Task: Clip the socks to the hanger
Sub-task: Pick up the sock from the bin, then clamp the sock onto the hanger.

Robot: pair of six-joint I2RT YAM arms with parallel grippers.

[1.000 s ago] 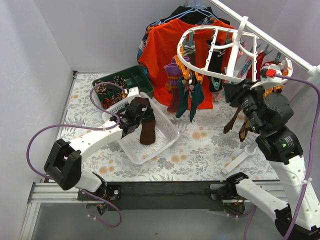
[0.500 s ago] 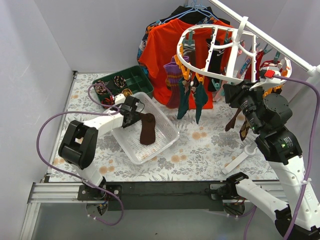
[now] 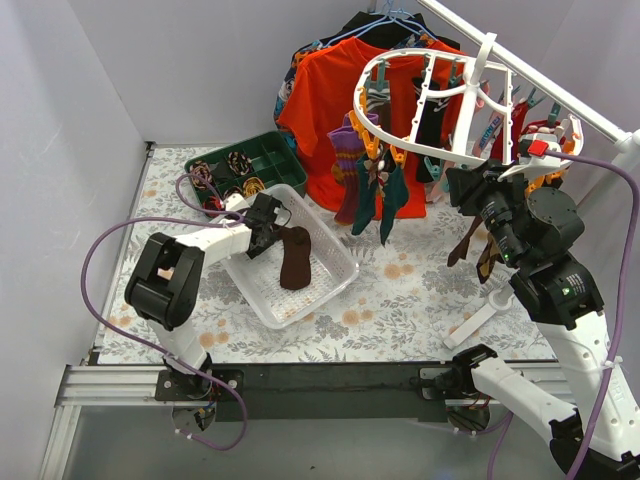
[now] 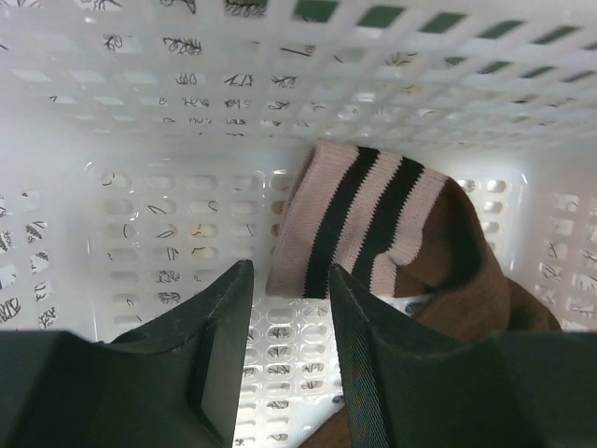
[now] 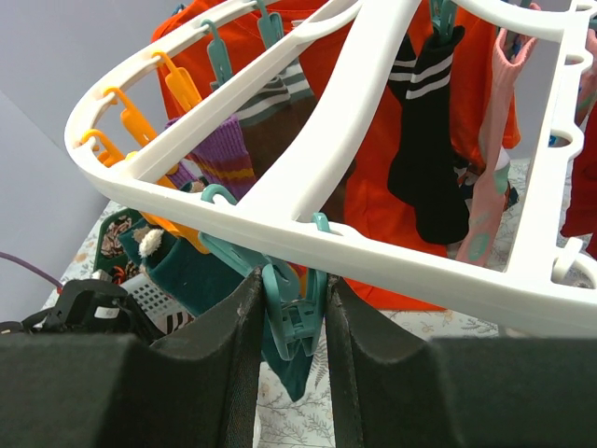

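In the white plastic basket [image 3: 320, 297], a shallow tub with perforated walls standing on the flower-printed table cover [image 3: 420, 300], lies one loose brown sock [image 3: 295, 262], soft and crumpled, running lengthwise along the floor. The left gripper [image 3: 262, 222] reaches into the basket's far end, at the sock's cuff. The hanger [image 3: 437, 95], a rigid white oval with inner spokes, hangs tilted from the rail at the back right. Purple [image 3: 345, 150] and teal socks [image 3: 385, 200] dangle from its near rim in front of an orange T-shirt [image 3: 320, 100]. The right gripper [image 3: 462, 185] is raised to the hanger's right-hand rim.

The left wrist camera gives what the overhead view cannot. The cuff [image 4: 364, 224] is ribbed knit, pinkish tan with dark stripes, folded over the brown body. The left gripper [image 4: 289, 280] has its dark jaws apart with a narrow gap, the cuff's corner just at their mouth and not pinched, and the basket's grid floor [image 4: 140, 215] shows between them.

The right wrist camera shows the right gripper [image 5: 292, 280] clamped on a teal clip [image 5: 291, 313] hanging under the smooth white rim [image 5: 420, 266]. Orange clips [image 5: 140, 121] line the curve to the left. A black sock with white stripes [image 5: 429, 140] hangs beyond.
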